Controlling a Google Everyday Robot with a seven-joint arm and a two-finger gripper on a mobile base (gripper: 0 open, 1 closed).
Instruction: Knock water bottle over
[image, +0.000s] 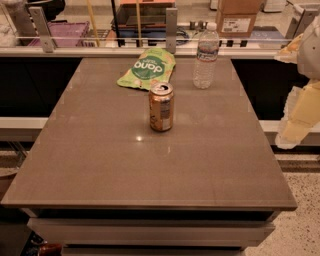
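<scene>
Your water bottle is standing upright at the upper right of the tabletop, apart from the can and green bag. Your end effector is hanging at the frame's right edge; it is fully open.

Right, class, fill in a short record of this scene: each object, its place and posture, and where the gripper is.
water bottle: upright, capped, far right of the table
soda can: upright, near the table's middle, apart from the water bottle
green pouch: lying flat at the far edge, left of the water bottle
gripper: beyond the table's right edge, touching nothing
task: water bottle not yet knocked over
</scene>
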